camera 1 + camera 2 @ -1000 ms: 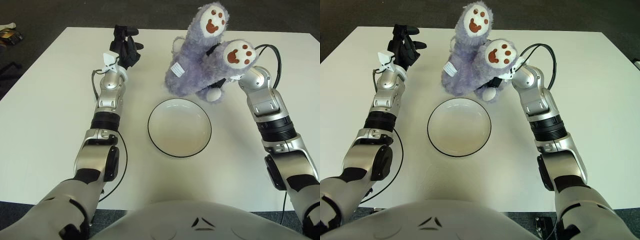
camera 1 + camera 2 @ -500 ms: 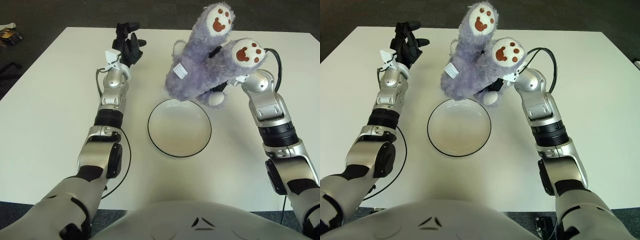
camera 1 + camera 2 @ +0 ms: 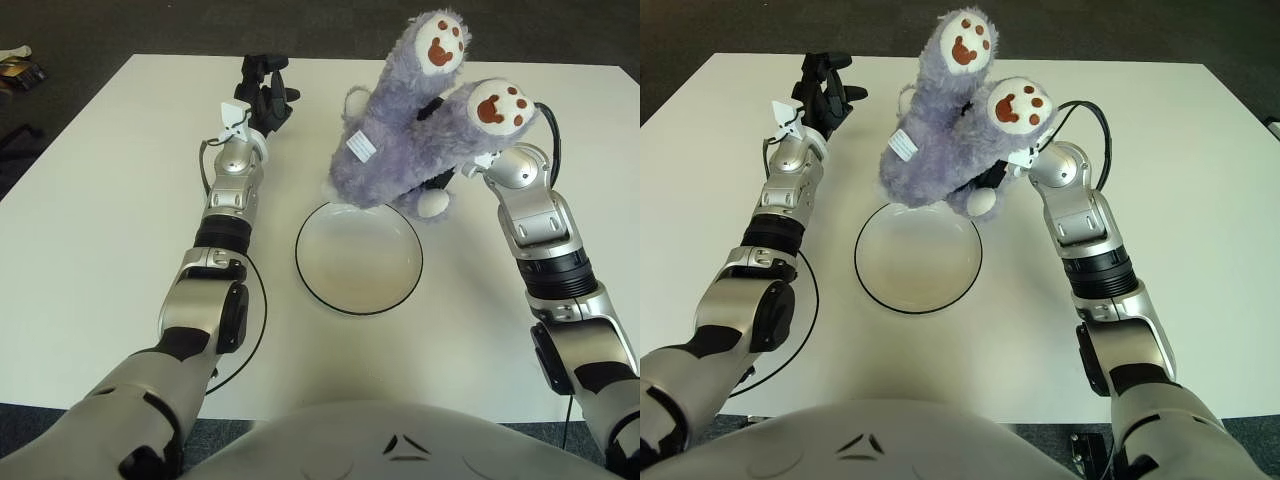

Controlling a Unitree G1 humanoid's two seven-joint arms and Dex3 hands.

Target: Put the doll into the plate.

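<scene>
Nearest the robot, the white plate with its dark rim sits on the white table, bare inside. Just beyond its far rim hangs the purple doll, upside down with both paw soles up, its head end low and overlapping the plate's far edge in both views; whether it touches the rim cannot be told. The right hand shows at the doll's right flank, mostly buried behind the plush, so only dark finger parts peek out; it evidently grips the doll's body or a leg, since nothing else supports the toy. The step in hand looks like carrying the doll over the plate, and doing it well would mean bringing the bulk toward the plate's centre and lowering before letting go, because the soft, top-heavy toy could roll off the shallow rim if dropped at the edge. Farther back, the left hand shows above the table left of the doll, its dark fingers loosely curled and holding nothing.
</scene>
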